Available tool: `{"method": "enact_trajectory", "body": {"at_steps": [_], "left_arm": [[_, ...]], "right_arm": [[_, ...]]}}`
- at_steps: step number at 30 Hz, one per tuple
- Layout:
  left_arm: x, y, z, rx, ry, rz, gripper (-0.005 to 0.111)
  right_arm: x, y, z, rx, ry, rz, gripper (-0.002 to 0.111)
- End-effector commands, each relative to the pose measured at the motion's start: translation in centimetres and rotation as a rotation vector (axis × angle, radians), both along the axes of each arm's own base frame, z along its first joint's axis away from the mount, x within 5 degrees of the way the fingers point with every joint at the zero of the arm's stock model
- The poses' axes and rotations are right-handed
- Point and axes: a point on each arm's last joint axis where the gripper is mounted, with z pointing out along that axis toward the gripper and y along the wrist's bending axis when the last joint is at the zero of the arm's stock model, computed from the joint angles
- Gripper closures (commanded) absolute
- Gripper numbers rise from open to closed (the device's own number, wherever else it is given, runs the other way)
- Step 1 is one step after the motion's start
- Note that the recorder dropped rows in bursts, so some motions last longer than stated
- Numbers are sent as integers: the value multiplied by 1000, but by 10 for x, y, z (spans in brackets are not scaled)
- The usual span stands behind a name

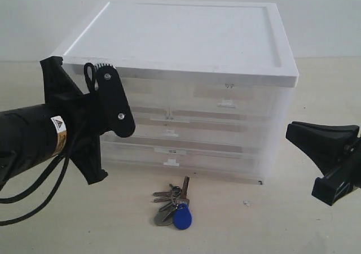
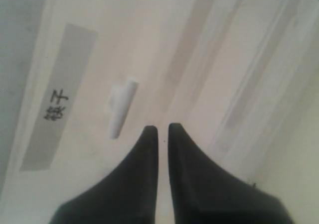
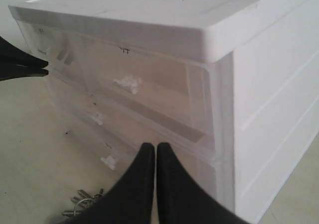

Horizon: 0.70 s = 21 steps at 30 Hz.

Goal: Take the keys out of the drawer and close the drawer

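1. L fingers (image 2: 137, 174): shut, empty, tips just by drawer (image 2: 164, 59) front, near its tab (image 2: 122, 108).
2. R fingers (image 3: 139, 179): shut, empty.
3. The keys (image 1: 174, 207) lie on worktop (image 1: 271, 220), in front of cabinet (image 1: 180, 34).

Soft, even bright light, washed-out whites, faint shadow beneath keys (image 1: 172, 206), drawer (image 2: 144, 59) front blurred close-up

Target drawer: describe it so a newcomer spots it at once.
On the white cabinet, the top row is split into two half-width drawers. The drawer is the left one in the exterior view, behind the left gripper. Its label strip bears two dense black characters; the right-hand drawer has a fainter mark, and the lower drawers run full width.
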Motion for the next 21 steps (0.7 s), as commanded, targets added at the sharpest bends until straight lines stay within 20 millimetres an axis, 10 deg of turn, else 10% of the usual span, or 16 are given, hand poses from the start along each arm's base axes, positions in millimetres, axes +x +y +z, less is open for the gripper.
{"method": "enact_trajectory", "body": {"at_steps": [1, 21], "left_arm": [[11, 0, -1, -12, -69, 110, 102], [-40, -11, 54, -278, -98, -126, 102]], "right_arm": [[0, 1, 1, -5, -10, 11, 108], [4, -3, 3, 0, -39, -46, 108]]}}
